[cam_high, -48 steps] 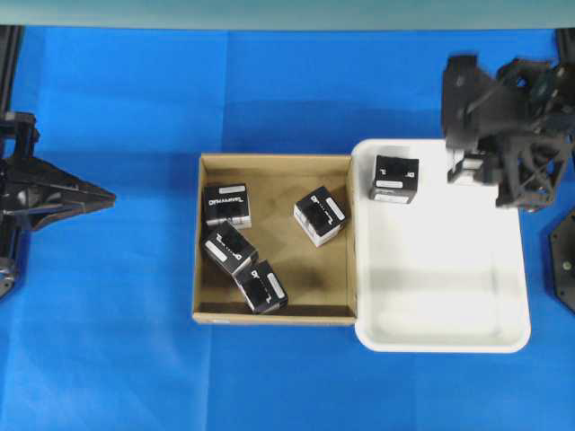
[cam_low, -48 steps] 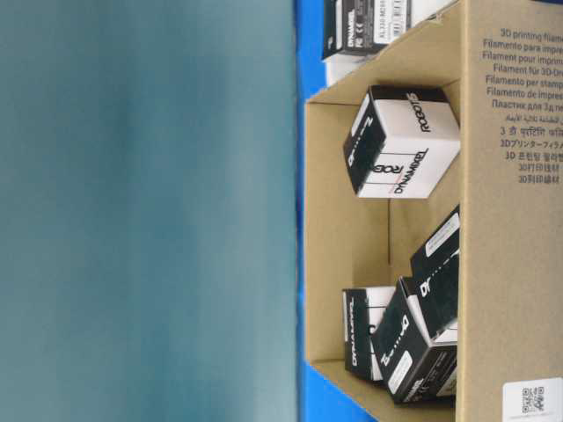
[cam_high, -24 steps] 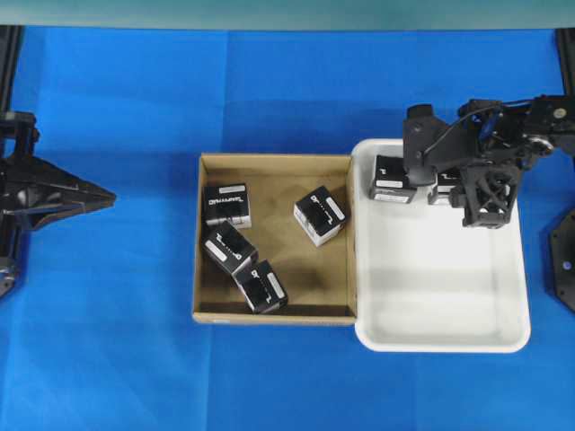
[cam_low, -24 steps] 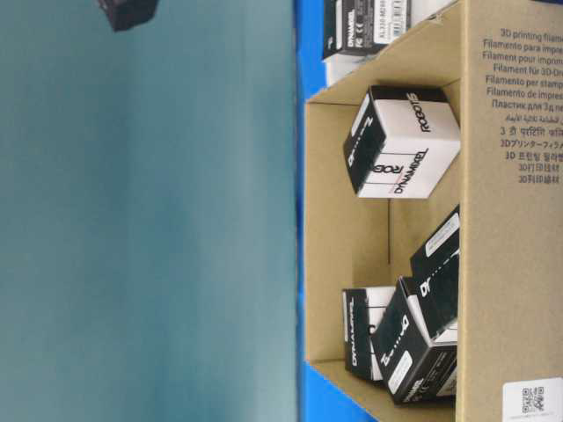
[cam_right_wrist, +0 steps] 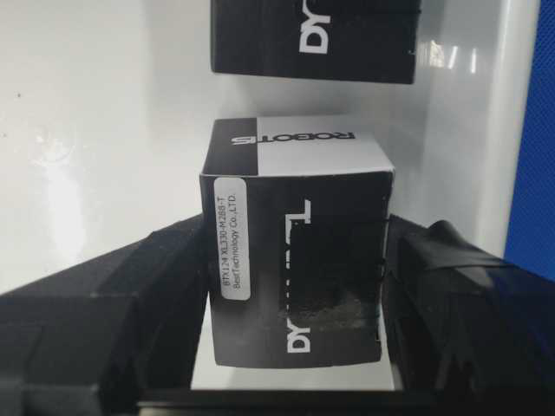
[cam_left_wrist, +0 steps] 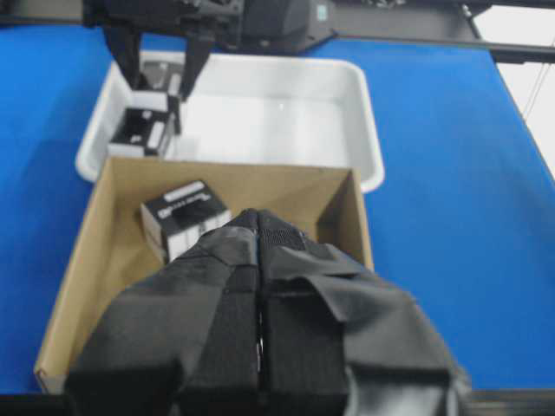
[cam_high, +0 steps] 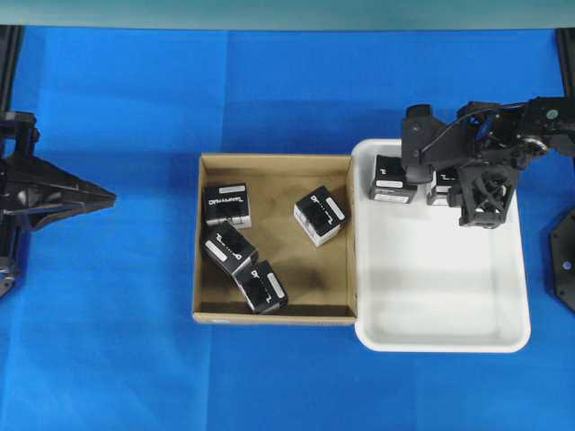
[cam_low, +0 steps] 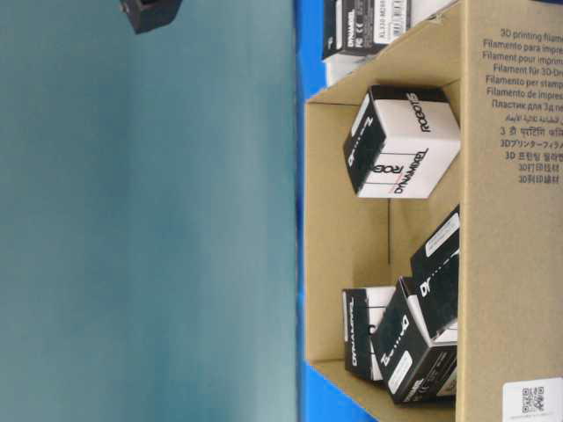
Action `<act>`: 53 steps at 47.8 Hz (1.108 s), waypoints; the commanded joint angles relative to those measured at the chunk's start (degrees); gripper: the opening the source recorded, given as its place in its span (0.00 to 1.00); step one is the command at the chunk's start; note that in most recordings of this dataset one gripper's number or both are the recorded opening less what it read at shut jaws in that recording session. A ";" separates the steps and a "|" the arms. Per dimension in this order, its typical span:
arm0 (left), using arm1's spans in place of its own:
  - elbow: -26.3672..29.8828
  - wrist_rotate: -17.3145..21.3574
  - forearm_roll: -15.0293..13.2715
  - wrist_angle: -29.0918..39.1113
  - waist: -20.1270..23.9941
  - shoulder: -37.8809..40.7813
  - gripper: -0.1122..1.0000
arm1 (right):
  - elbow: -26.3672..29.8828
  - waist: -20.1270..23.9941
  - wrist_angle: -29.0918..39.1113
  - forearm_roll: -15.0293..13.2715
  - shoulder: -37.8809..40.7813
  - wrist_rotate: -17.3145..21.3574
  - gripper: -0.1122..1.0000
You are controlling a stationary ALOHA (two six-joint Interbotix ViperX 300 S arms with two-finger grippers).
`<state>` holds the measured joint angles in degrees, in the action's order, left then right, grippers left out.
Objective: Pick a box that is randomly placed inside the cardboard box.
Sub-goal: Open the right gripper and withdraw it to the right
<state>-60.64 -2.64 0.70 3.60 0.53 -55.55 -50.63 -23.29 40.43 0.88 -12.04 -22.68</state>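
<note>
Left end effector (cam_high: 106,196) parked at far left over the blue surface (cam_high: 117,341), pads pressed together, holding nothing, well apart from the work; likely kept clear so the other arm has room. Cardboard box (cam_high: 205,310) at centre with four black boxes inside: one flat near the upper left (cam_high: 226,206), two touching and tilted at the lower left (cam_high: 228,248) (cam_high: 261,287), one alone toward the right wall (cam_high: 319,215). Scattered at odd angles, fitting a random placement. White tray (cam_high: 440,337) butted against the carton's right wall, probably as the drop spot. One box already resting in the tray's upper left corner (cam_high: 389,179). Right end effector (cam_high: 449,184) low over the tray's top edge, pinching another box (cam_right_wrist: 295,260) between its pads, just beside the resting one. Seemingly the drop step, release not yet done.
</note>
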 commanded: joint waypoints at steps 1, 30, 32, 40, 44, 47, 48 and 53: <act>1.49 0.09 0.18 -0.26 0.18 0.53 0.04 | 0.26 -0.09 -0.88 0.26 0.44 0.18 0.64; 1.32 0.18 0.18 -0.26 0.18 0.70 0.04 | 0.44 -1.23 -1.67 1.41 -5.54 1.49 0.99; 1.41 0.09 0.18 -0.26 0.18 0.70 0.04 | 0.79 -1.23 -1.67 1.49 -7.29 1.93 0.99; 1.23 0.00 0.18 -0.26 0.18 0.44 0.04 | 1.93 -1.14 -2.37 1.58 -16.61 6.33 0.99; 1.32 -0.09 0.18 -0.26 0.18 0.35 0.04 | 1.93 -0.88 -3.25 1.76 -21.53 9.23 0.99; 1.32 -0.09 0.18 -0.26 0.18 0.35 0.04 | 1.58 -0.35 -4.39 1.85 -25.22 11.34 0.99; 1.32 -0.09 0.09 -0.35 0.18 0.18 0.04 | 1.14 -0.09 -5.10 1.85 -27.07 12.30 0.99; 1.32 -0.09 0.18 -0.53 0.18 0.18 0.04 | -0.79 1.14 -8.09 1.85 -33.22 15.12 0.99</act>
<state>-60.64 -2.55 0.70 3.60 0.62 -55.55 -50.89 -23.12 34.72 2.46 -41.40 -8.79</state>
